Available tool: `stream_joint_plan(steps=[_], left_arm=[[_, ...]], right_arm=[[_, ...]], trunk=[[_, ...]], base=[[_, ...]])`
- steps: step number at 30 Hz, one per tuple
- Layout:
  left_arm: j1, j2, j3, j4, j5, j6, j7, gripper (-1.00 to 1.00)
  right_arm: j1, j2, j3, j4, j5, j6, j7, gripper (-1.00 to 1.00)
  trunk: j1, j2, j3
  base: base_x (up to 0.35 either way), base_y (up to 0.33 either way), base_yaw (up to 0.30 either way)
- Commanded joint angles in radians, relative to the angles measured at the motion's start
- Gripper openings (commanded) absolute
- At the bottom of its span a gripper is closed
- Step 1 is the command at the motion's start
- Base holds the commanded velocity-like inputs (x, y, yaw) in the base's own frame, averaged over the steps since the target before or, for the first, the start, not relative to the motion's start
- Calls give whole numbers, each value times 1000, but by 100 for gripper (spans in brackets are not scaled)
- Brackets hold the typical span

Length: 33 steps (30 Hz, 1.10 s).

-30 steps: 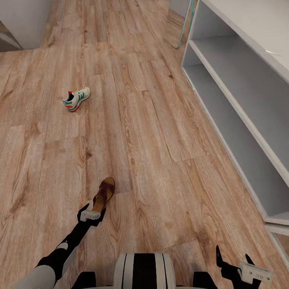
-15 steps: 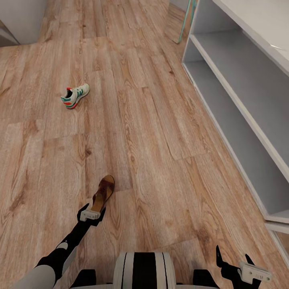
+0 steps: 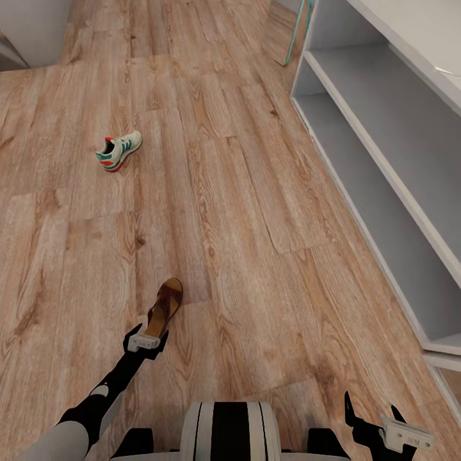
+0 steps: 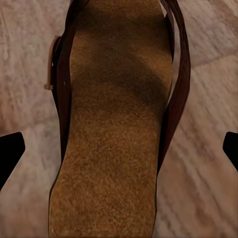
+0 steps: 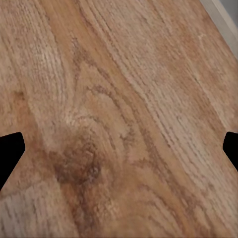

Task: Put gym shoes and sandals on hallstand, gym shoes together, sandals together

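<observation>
Sandal (image 3: 165, 307): dark brown strap, tan footbed. Gym shoe (image 3: 118, 150): white, green stripes, red-orange accents. Corridor floor (image 3: 243, 211): light brown wood grain, knotted. Hallstand (image 3: 384, 128): white-grey.

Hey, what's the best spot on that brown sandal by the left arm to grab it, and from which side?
Likely the heel end of the sandal, across its width, coming straight down from above. It lies flat with the footbed up, and the left pincer hangs open over the heel, fingertips outside each edge.

No legible text, label or number on anything here except the small print on the pincers' white tags.
</observation>
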Motion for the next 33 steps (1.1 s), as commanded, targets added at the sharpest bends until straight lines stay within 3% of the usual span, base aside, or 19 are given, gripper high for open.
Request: stream_joint_plan(steps=[1,33], left_arm=[[-1,0,0,0,0,0,0,100],[-5,9,1,1,0,1,0,100]], right_arm=[[0,0,0,0,0,0,0,100],[0,0,0,1,0,0,-1,100]], trunk=[[0,0,0],[0,0,-11]], base=[[0,0,0],[0,0,0]])
